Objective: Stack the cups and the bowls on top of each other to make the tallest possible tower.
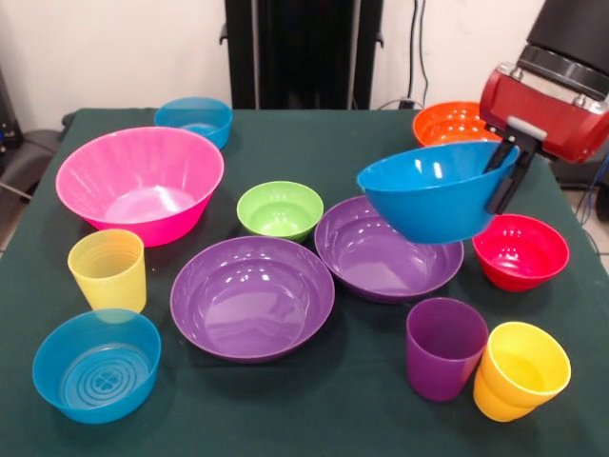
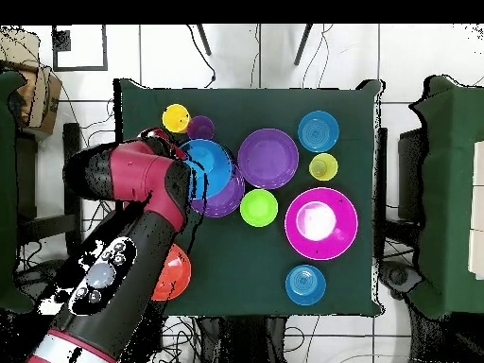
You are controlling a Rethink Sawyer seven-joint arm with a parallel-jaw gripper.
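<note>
Carrying step. The gripper (image 1: 506,171), jaws clenched over the rim, holds the glossy blue plastic bowl (image 1: 433,190) tilted in the air, above the wide purple plastic bowl (image 1: 381,252) at the table's four o'clock in the front view. The next move likely calls for levelling the blue bowl and lowering it onto a base. The second wide purple bowl (image 1: 252,297) lies at six o'clock, the ribbed translucent yellow cup (image 1: 108,269) at nine o'clock; all are round.

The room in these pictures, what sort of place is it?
Probably a robotics lab or test room. A red and black robot arm holds a blue bowl in its pincer over a green-covered table, and cables trail across the tiled floor.
</note>
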